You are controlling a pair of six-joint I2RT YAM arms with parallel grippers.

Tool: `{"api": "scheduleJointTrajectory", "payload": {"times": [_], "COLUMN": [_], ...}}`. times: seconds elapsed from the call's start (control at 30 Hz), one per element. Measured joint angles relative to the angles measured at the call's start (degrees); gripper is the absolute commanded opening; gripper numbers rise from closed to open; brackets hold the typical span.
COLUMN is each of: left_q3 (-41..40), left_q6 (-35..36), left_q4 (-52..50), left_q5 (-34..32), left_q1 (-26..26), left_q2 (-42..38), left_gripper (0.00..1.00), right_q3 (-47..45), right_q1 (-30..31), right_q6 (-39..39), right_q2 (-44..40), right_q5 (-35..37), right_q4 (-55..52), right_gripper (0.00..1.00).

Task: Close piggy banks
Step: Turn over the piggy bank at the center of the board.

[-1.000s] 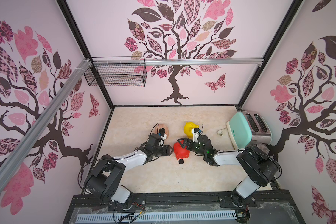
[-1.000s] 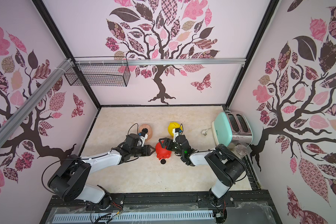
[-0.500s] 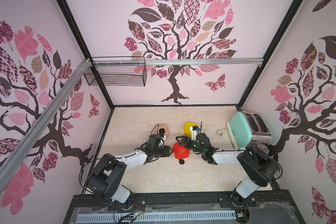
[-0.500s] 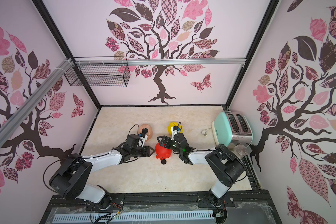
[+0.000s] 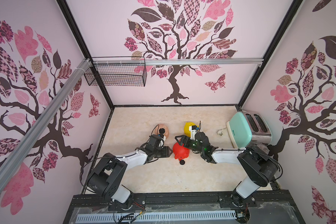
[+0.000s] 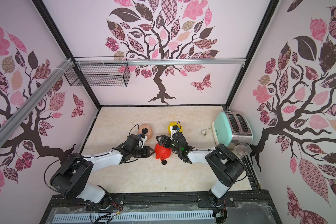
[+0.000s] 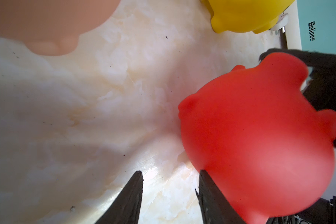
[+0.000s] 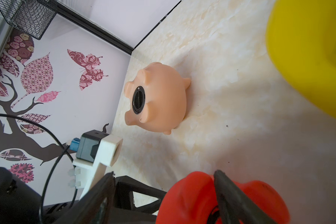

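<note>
Since a second ago my right end effector (image 8: pixel 164 173) has slid farther over the red round plastic piggy bank (image 5: pixel 180 151), which lies midway on the cream marbled bench (image 5: pixel 144 120). Its jaws are spread wide, one finger on the bank. My left end effector (image 7: pixel 170 172), slightly parted and empty, rests against the bank's other side.

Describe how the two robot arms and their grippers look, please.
The left arm and right arm have white shells between bulky black joints, with thin black cables looping beside them. The left gripper and right gripper each have two black, tapered fingers. White brackets carry the wrist cameras. Small green lights glow on the right wrist.
</note>
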Motion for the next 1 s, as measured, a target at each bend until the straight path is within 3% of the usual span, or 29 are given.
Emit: {"api": "scheduleJointTrajectory", "payload": {"times": [1.0], "left_q3": [1.11], "left_q6": [-0.24], "left_q4": [-0.13], "left_q5": [-0.87], "left_q1": [-0.02], "left_q2": [0.74], "left_gripper": [0.5], "right_q3": [6.67], "right_q1": [4.04], "right_q6": [5.14], "right_q2": [1.79], "right_q5": [-3.54], "right_q4": [-4.79], "right_gripper": [0.82]}}
